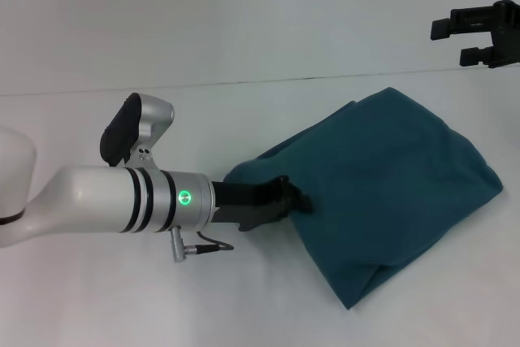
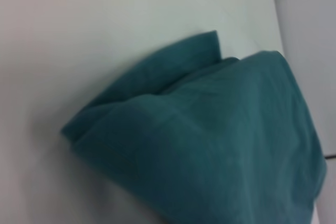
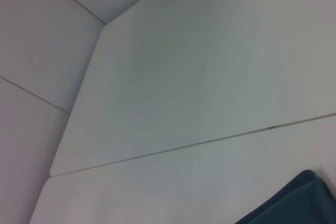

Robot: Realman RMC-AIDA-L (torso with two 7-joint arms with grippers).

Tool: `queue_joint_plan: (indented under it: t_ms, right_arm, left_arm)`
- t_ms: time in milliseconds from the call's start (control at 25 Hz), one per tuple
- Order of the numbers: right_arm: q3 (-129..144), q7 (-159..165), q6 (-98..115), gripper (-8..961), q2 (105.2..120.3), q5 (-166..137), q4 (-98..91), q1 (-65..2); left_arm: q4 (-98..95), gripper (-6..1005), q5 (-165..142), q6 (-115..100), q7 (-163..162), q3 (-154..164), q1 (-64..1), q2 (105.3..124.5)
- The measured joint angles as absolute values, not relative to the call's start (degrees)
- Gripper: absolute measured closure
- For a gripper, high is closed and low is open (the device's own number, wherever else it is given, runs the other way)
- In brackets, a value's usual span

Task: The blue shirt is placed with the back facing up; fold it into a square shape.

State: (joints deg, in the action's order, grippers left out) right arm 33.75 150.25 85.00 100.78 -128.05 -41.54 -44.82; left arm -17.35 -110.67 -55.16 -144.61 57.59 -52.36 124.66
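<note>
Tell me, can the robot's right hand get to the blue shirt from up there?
Probably yes. The right hand hangs above the table's far right, open, with nothing between it and the blue shirt.

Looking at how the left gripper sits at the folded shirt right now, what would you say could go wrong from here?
The left gripper is at the left edge of the blue shirt; pulling away might drag the layers apart. The bundle is lopsided, with one corner peeking out, so it may not end square.

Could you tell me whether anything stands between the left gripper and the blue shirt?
Nothing visible does. The left gripper is already at the left edge of the blue shirt, with only bare white table around.
</note>
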Motion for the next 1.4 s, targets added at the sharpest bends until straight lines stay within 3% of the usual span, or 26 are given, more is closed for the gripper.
queue_joint_plan:
  t_ms: [400, 600, 880, 1400]
  right_arm:
    - [33.5, 150.9, 85.3, 18, 100.74, -128.1, -41.5, -44.5]
    - [33.4, 150.9, 85.8, 18, 100.96, -128.1, -41.5, -44.5]
    - [33.4, 150.8, 86.2, 18, 101.07, -128.1, -41.5, -44.4]
    - [33.6, 150.4, 86.3, 19, 101.26, -128.1, -40.9, -44.7]
  left_arm:
    - [-30.4, 934, -113.9, -68.6, -147.4, 59.1, -41.8, 123.12]
    - [-33.9, 934, -121.9, -71.3, -149.0, 57.0, -40.7, 119.35]
    - [-37.1, 928, -133.0, -71.2, -147.8, 50.9, -43.0, 116.84]
    - [-37.2, 843, -135.3, -69.4, -139.8, 52.3, -46.0, 116.59]
